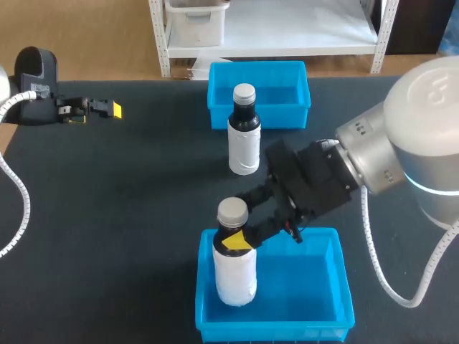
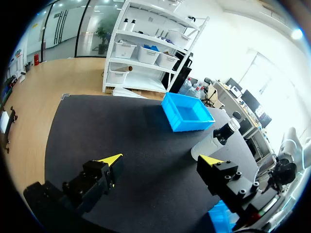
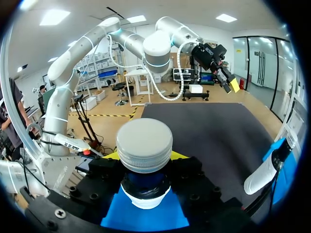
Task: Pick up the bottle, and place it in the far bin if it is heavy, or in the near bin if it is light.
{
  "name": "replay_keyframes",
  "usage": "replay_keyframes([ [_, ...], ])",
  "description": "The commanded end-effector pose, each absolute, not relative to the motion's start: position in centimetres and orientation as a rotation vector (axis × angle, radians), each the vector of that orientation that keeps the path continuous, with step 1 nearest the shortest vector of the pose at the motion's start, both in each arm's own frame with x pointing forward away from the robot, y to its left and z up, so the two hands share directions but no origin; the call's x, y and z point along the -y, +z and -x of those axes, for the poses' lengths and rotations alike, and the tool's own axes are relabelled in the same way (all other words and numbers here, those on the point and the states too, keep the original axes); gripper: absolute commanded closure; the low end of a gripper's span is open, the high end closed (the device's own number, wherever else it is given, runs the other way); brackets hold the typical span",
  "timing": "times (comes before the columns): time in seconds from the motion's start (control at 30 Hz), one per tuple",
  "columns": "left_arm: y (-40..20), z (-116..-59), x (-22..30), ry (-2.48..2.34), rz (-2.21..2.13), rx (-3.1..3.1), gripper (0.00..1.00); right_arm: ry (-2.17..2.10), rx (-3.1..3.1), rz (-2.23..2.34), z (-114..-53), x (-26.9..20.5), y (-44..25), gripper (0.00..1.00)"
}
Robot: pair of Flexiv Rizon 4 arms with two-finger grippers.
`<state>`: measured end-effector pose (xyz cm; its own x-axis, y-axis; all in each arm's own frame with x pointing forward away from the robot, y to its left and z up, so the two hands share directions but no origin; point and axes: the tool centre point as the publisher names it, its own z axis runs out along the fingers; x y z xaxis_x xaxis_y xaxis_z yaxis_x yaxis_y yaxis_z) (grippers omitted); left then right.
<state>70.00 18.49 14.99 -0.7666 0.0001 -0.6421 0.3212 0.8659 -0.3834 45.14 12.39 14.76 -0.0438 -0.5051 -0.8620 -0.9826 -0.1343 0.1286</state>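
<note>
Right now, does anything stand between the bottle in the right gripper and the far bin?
Yes. A second bottle stands upright on the table just before the far bin, on the line from the held bottle.

The right hand [image 1: 237,229] partly covers the held bottle's [image 1: 235,276] neck.

head cam's high behind the robot, looking down on the whole table [image 1: 107,215]; left wrist cam looks right from far left, sharing the far bin [image 2: 187,112] with it; right wrist cam faces left, tight on the bottle [image 3: 144,145]
</note>
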Motion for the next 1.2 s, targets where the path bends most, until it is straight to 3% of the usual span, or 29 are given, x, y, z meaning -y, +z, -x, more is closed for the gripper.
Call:
replay_keyframes([
  [0.03,15.0,-70.0,-18.5,-0.636,-0.231,-2.374,0.0,1.11,-1.576,1.672,-45.5,-12.3,14.6,1.0],
  [1.13,15.0,-70.0,-18.5,-0.636,-0.231,-2.374,0.0,1.103,-1.575,1.688,-46.9,-12.9,13.2,1.0],
  [1.17,15.0,-70.0,-18.5,-0.636,-0.231,-2.374,0.0,1.105,-1.574,1.69,-46.9,-12.9,13.2,1.0],
  [1.2,15.0,-70.0,-18.5,-0.636,-0.231,-2.374,0.0,1.106,-1.571,1.693,-46.8,-12.9,13.2,0.9],
])
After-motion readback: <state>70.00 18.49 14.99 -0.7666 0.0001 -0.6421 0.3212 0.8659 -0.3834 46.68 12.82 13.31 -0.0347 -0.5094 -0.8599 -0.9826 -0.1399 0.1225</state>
